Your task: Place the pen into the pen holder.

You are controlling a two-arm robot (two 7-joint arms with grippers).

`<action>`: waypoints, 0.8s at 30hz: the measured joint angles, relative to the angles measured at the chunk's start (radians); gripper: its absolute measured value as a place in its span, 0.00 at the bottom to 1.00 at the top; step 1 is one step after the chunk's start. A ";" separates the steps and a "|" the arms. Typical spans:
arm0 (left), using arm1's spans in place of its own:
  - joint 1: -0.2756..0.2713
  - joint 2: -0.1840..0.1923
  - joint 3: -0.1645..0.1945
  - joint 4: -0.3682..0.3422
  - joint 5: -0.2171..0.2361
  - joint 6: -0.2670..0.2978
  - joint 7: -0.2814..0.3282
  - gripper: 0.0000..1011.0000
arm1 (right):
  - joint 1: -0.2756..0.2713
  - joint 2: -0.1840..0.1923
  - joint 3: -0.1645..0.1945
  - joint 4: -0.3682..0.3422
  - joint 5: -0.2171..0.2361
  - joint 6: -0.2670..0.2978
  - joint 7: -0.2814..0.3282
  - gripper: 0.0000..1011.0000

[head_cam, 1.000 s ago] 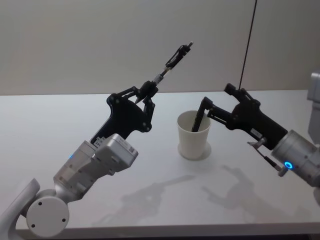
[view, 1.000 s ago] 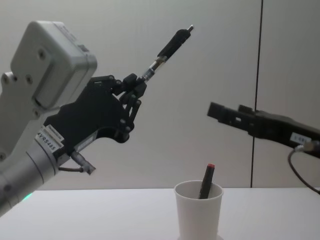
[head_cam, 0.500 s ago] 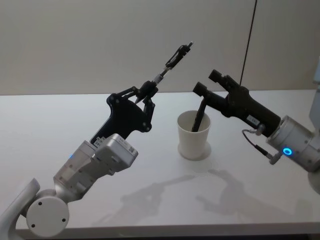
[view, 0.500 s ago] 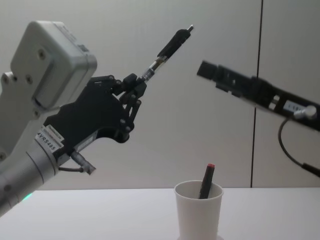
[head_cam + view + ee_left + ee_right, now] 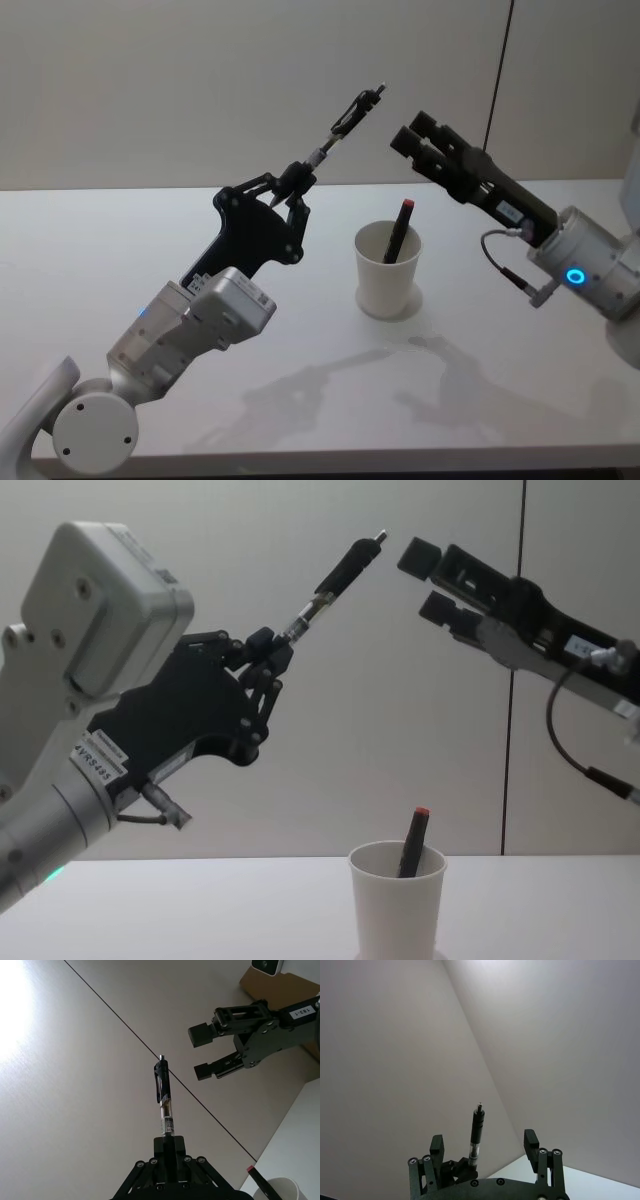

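Left gripper point(image 5: 291, 184) clamped pen point(image 5: 343, 125) up high. Right gripper point(image 5: 427, 580), fingers apart, near pen top. Should grab squarely, then lower straight into cup point(image 5: 387, 269).

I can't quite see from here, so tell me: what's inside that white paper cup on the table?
Inside the pen holder one dark pen with a red top leans against the rim, its upper part sticking out. Its lower end and the cup's bottom are hidden by the wall. A second pen is held up by the left gripper.

Red-capped pen point(image 5: 397, 232) lower half hidden inside pen holder point(image 5: 388, 280), holder base cut off in chest view
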 joint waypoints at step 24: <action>0.000 0.000 0.000 0.000 0.000 0.000 0.000 0.13 | 0.047 -0.040 -0.067 0.029 0.001 0.020 -0.063 0.99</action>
